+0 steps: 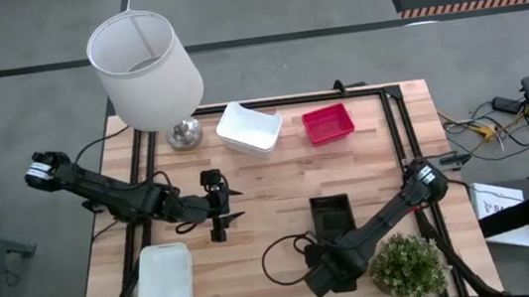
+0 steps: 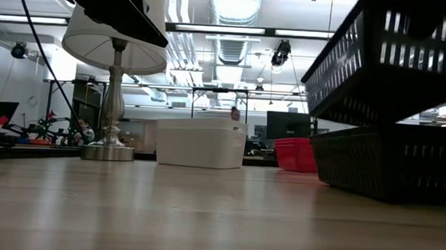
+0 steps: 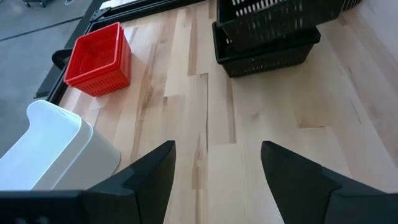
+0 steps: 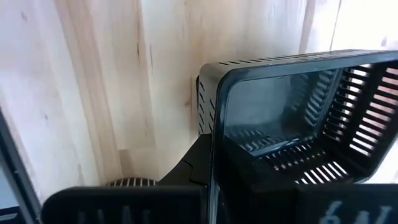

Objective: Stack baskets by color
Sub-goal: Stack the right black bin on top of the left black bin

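My right gripper (image 4: 214, 180) is shut on a black mesh basket (image 2: 387, 65), held over a second black basket (image 2: 393, 164) that rests flat on the table at near right (image 1: 330, 216). A red basket (image 1: 328, 123) and a white basket (image 1: 249, 128) sit at the far middle of the table. Another white basket (image 1: 165, 280) lies at the near left. My left gripper (image 1: 220, 212) hangs open above the table's middle, touching nothing. In its wrist view, its gripper (image 3: 217, 168) points toward the black baskets. My right gripper holds the upper black basket by the rim of one end wall (image 4: 214, 112), with that wall between its two fingers. The fingers come from above, pointing down. The basket is lifted clear and tilted, over the black basket on the table.
A lamp with a white shade (image 1: 146, 72) stands at the far left corner. A small potted plant (image 1: 408, 267) sits at the near right, close to my right arm. Black rails (image 1: 396, 143) run along the table's edges. Bare wood (image 2: 203, 208) lies in the middle.
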You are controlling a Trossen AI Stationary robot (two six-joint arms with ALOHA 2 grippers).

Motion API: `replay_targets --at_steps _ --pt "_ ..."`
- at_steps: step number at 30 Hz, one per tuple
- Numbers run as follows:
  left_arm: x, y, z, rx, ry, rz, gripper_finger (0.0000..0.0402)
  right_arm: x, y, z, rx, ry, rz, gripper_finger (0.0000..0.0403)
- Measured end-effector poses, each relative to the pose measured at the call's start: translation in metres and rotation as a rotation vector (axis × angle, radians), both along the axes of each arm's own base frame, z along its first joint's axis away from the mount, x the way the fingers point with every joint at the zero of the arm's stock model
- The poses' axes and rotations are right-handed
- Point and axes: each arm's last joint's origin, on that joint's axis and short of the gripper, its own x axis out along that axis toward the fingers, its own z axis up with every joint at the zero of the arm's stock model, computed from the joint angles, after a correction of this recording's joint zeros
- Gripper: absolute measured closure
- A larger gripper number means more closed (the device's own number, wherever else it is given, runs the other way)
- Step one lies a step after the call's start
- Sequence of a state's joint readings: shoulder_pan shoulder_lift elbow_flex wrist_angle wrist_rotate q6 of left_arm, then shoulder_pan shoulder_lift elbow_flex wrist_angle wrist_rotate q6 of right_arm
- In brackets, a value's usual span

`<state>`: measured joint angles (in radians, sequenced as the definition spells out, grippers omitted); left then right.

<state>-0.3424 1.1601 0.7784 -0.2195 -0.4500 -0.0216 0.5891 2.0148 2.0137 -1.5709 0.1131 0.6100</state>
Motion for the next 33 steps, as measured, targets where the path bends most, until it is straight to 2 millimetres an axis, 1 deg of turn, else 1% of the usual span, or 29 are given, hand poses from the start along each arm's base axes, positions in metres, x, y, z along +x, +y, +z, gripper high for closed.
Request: replay_targets --at_steps 5,13,24,28,33 --pt "0.0 0.0 0.0 -0.002 0.0 0.0 0.018 -0.002 -0.002 -0.009 -0.023 0.034 -0.002 0.0394" --pt "0.0 0.0 0.0 -0.002 0.0 0.0 0.018 -0.003 -0.005 -0.014 -0.048 0.044 0.002 0.0394" --pt "0.0 0.0 0.0 -0.002 0.0 0.0 0.018 -0.008 -0.015 -0.039 -0.106 0.137 0.01 0.0393" --pt "0.0 0.0 0.0 -0.002 0.0 0.0 0.018 -0.008 -0.015 -0.042 -0.109 0.146 0.02 0.0382" --pt "0.0 0.0 0.0 -0.002 0.0 0.0 0.018 -0.008 -0.016 -0.042 -0.112 0.14 0.021 0.0358"
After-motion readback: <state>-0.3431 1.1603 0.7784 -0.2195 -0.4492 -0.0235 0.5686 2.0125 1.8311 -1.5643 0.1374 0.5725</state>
